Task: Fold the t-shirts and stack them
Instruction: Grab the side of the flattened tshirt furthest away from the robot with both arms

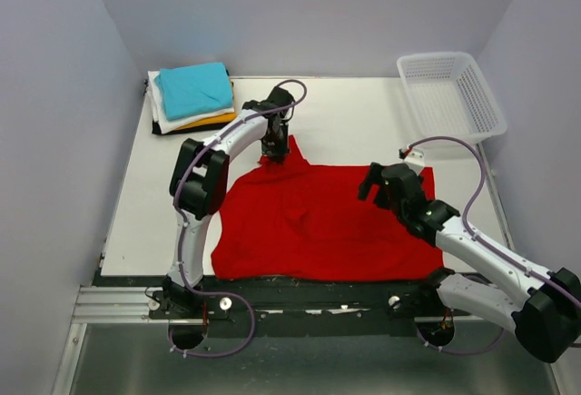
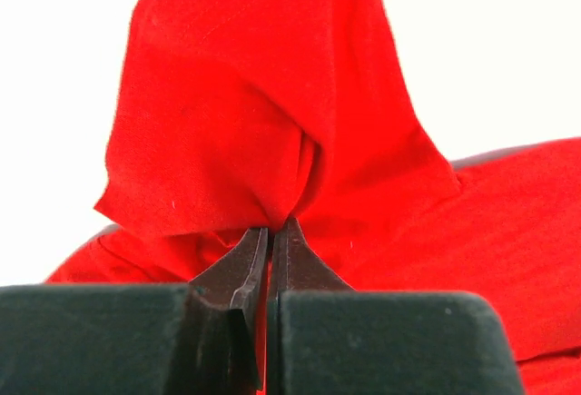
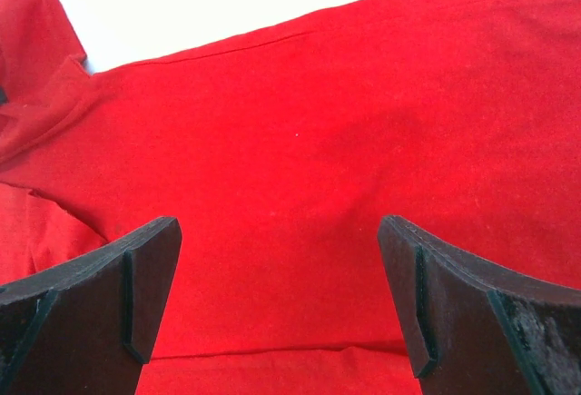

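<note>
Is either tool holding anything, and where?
The left tool pinches the red t-shirt at a raised fold on its far edge; the right tool holds nothing.

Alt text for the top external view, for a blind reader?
The left gripper is shut on the far edge of a red t-shirt spread on a white table; the right gripper hangs open over its right side. Folded shirts, teal on top, sit stacked at the far left corner, a white basket at the far right.
</note>
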Controlling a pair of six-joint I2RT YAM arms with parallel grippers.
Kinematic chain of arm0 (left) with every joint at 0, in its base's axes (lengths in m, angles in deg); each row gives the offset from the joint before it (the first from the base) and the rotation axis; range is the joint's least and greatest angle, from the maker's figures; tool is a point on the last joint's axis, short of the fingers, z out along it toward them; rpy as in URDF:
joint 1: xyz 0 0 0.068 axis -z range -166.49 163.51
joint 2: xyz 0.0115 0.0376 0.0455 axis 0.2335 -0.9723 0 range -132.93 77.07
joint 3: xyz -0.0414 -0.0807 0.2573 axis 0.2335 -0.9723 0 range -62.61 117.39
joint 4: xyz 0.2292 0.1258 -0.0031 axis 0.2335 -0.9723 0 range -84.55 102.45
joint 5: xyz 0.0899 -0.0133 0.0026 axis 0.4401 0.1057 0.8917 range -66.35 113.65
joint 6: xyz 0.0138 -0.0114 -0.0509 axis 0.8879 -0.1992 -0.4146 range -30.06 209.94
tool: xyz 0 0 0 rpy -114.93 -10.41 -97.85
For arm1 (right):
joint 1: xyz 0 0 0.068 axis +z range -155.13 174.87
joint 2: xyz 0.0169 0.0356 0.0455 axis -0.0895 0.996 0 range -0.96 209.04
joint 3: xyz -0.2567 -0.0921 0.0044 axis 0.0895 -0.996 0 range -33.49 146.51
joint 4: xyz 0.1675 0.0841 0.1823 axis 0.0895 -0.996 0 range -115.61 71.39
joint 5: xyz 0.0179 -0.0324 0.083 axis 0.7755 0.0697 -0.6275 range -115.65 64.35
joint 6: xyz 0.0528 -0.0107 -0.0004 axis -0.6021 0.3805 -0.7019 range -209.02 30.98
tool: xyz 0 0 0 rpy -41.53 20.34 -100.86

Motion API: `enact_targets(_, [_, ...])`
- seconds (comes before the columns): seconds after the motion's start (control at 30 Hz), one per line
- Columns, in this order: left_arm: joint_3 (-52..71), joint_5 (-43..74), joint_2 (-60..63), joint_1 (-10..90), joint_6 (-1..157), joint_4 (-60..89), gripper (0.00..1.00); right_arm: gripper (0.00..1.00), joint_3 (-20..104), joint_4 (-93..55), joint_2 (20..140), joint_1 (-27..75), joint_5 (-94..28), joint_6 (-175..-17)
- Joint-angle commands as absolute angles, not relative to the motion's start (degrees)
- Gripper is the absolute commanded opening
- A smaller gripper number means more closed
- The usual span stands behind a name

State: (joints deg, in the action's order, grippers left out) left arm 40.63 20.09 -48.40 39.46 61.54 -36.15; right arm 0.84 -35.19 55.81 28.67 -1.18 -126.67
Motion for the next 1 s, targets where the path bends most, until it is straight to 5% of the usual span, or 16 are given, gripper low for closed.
enact_targets(0.0, [36.2, 23.2, -40.0, 42.5, 64.7, -30.9, 0.00, 1.00, 2.5, -35.1, 56.8, 28.9, -0.1, -126.8])
enact_targets(0.2, [26.5, 21.9, -36.9, 46.1, 64.3, -26.8, 0.05, 1.00, 2.6, -35.1, 57.9, 28.9, -0.7, -126.4])
enact_targets(0.37, [24.0, 19.9, -38.4, 47.0, 63.1, -25.7, 0.35, 1.00, 3.0, -35.1, 58.6, 28.8, -0.6, -126.4])
enact_targets(0.67, [21.5, 21.0, -29.4, 46.3, 60.5, -23.3, 0.71, 1.00, 4.1, -35.1, 59.9, 28.8, -0.2, -125.9])
enact_targets(0.8, [21.2, 20.4, -27.6, 43.8, 58.0, -23.6, 0.98, 1.00, 4.4, -35.3, 60.4, 28.8, 0.4, -125.7])
enact_targets(0.97, [22.3, 14.2, -32.2, 37.0, 52.5, -22.8, 0.99, 1.00, 4.8, -35.0, 61.2, 28.8, 0.4, -125.6])
